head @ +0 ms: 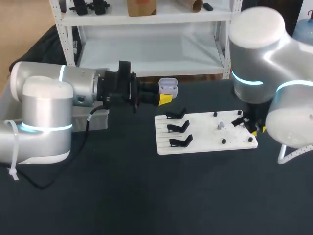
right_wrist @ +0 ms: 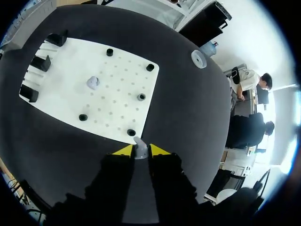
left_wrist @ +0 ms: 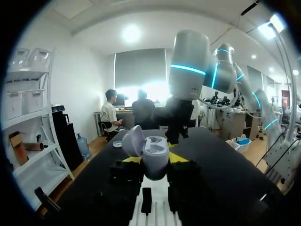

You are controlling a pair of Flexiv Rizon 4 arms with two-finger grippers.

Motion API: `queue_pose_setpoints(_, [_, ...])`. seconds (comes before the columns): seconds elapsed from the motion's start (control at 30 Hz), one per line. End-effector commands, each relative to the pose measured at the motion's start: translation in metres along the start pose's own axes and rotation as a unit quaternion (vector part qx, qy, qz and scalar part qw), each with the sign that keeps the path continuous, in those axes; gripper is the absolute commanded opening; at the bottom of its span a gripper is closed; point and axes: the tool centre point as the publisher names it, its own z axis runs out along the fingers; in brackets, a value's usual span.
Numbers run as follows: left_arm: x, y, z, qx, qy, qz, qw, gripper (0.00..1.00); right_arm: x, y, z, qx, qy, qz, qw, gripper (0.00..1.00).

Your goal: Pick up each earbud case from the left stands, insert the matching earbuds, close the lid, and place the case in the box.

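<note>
My left claw (left_wrist: 155, 162) clamps the open case (left_wrist: 155, 154), lid up, above the table (head: 122, 196) beyond the board's (head: 205, 142) far left corner; my right claw (right_wrist: 136, 151) pinches an earbud (right_wrist: 140, 149) at the board's right edge; another earbud (head: 221, 126) lies mid-board; three stands (head: 178, 128) line its left edge.

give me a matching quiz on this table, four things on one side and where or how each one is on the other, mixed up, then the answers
Things:
1 earbud case
2 black stands
3 right gripper
4 loose earbud

States:
a shut on a small earbud
b lying on the white board among black pegs
c lid open, held by the left gripper
d empty, in a row along one board edge

Pairs: 1-c, 2-d, 3-a, 4-b
</note>
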Motion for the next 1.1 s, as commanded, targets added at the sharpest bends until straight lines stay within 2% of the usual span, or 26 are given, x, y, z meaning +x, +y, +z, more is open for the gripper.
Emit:
queue_pose_setpoints(0.03, [0.000, -0.002, 0.000, -0.003, -0.001, 0.001, 1.000, 0.00, 0.013, 0.001, -0.048, 0.002, 0.009, 0.005, 1.000, 0.00])
queue_pose_setpoints(0.1, [0.000, -0.002, 0.000, -0.003, -0.001, 0.001, 1.000, 0.00, 0.015, 0.003, -0.061, 0.005, 0.012, -0.001, 1.000, 0.00])
queue_pose_setpoints(0.23, [0.000, -0.002, 0.000, -0.003, -0.001, 0.001, 1.000, 0.00, 0.018, 0.009, -0.086, 0.039, 0.033, -0.018, 0.999, 0.00])
queue_pose_setpoints(0.4, [0.000, -0.002, 0.000, -0.003, -0.001, 0.001, 1.000, 0.00, 0.023, 0.018, -0.110, 0.028, 0.041, -0.030, 0.998, 0.00])
queue_pose_setpoints(0.53, [0.000, -0.002, 0.000, -0.003, -0.001, 0.001, 1.000, 0.00, 0.023, 0.025, -0.125, 0.015, 0.033, -0.036, 0.999, 0.00])
queue_pose_setpoints(0.73, [0.000, -0.002, 0.000, -0.003, -0.001, 0.001, 1.000, 0.00, 0.023, 0.042, -0.147, 0.019, 0.018, -0.073, 0.997, 0.00])
queue_pose_setpoints(0.9, [0.000, -0.002, 0.000, -0.003, -0.001, 0.001, 1.000, 0.00, 0.019, 0.055, -0.158, 0.019, 0.003, -0.100, 0.995, 0.00])
queue_pose_setpoints(0.97, [0.000, -0.002, 0.000, -0.003, -0.001, 0.001, 1.000, 0.00, 0.018, 0.060, -0.164, -0.001, -0.015, -0.114, 0.993, 0.00])
queue_pose_setpoints(1.1, [0.000, -0.002, 0.000, -0.003, -0.001, 0.001, 1.000, 0.00, 0.018, 0.060, -0.164, -0.001, -0.015, -0.114, 0.993, 0.00])
